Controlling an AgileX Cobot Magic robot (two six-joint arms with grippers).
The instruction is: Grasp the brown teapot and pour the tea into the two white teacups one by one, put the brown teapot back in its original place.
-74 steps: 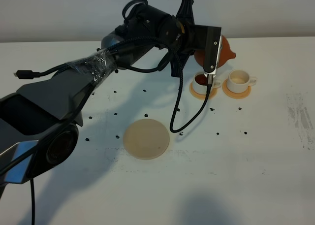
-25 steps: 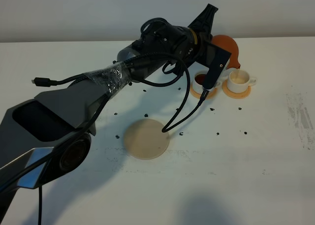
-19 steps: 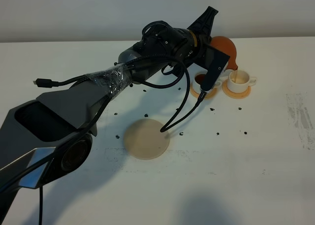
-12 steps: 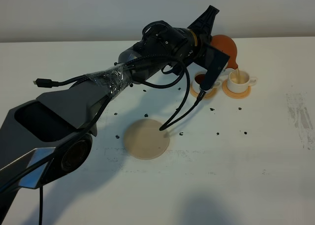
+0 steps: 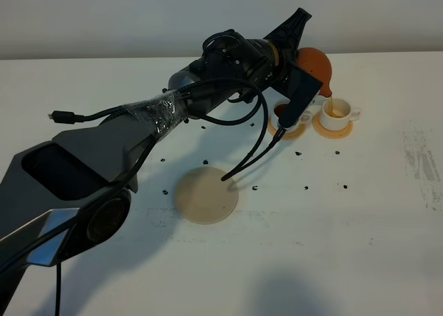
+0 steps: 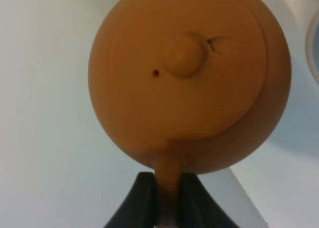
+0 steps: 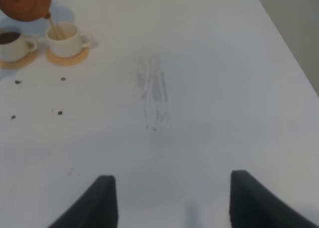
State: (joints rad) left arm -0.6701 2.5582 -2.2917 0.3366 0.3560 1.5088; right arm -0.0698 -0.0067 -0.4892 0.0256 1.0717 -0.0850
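Note:
The brown teapot (image 5: pixel 316 68) hangs tipped above the two white teacups, spout down over the right teacup (image 5: pixel 336 111), and a thin stream of tea falls into it. My left gripper (image 6: pixel 167 200) is shut on the teapot's straight handle; the knobbed lid (image 6: pixel 183 56) faces the left wrist camera. The left teacup (image 5: pixel 285 114) holds dark tea and is partly hidden behind the arm. From the right wrist view I see the teapot (image 7: pixel 25 3), the stream and both teacups (image 7: pixel 65 38) (image 7: pixel 12 43). The tan coaster disc (image 5: pixel 205 195) lies bare. My right gripper (image 7: pixel 169 198) is open above bare table.
Each teacup stands on a small orange coaster (image 5: pixel 333 129). Small dark specks (image 5: pixel 299 153) are scattered over the white table (image 5: pixel 360 212). A black cable (image 5: pixel 256 150) loops down from the left arm toward the tan disc. A scuffed patch (image 7: pixel 152 96) marks the table on the right.
The left arm has carried the teapot from over the left teacup to the right one and tipped it further; tea now streams into the right teacup. The right gripper's side shows no change.

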